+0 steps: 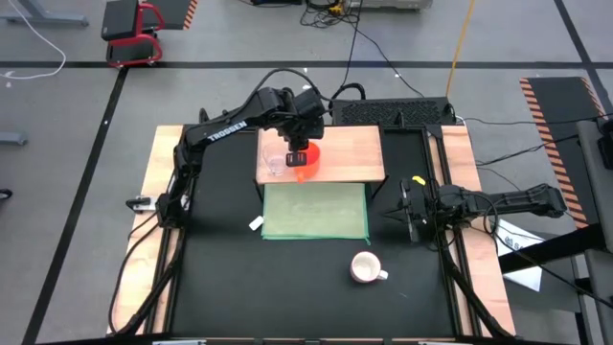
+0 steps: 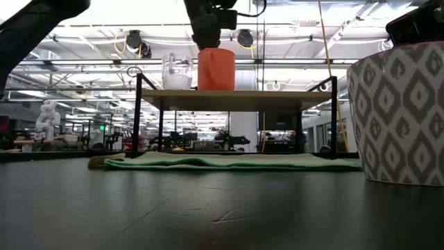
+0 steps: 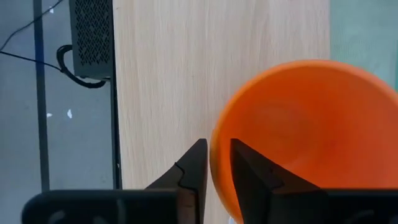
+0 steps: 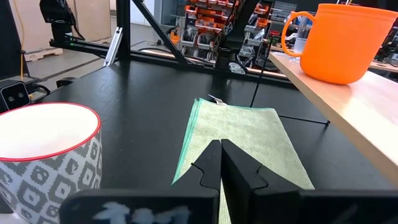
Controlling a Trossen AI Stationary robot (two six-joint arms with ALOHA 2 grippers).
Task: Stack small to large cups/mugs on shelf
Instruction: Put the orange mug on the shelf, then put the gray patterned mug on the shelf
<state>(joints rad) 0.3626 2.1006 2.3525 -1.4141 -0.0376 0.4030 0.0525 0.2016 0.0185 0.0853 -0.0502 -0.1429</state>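
Note:
The orange mug (image 1: 306,158) stands upright on the pale-wood shelf (image 1: 354,153), just right of the clear cup (image 1: 275,165), which also stands on the shelf. In the low view the clear cup (image 2: 177,73) and the orange mug (image 2: 216,68) stand side by side. My left gripper (image 3: 217,146) comes down from above and is shut on the orange mug's rim. The white, grey-patterned mug (image 1: 366,267) stands on the black table near the front. My right gripper (image 4: 221,152) is shut and empty, above the table right of the green mat (image 1: 314,211). My left gripper pinches the orange mug's wall at the rim (image 3: 217,163), on the mug's far side. One finger (image 3: 252,177) is inside the mug and the other (image 3: 194,171) outside. The fingers point down from above. The mug stands upright with its base on the shelf (image 2: 277,97).
The shelf stands on thin black legs (image 2: 139,118) over the table's far part, with bare board to the right of the orange mug. A black perforated box (image 1: 393,112) lies behind the shelf. Pale wooden strips (image 1: 158,182) run along the table's sides.

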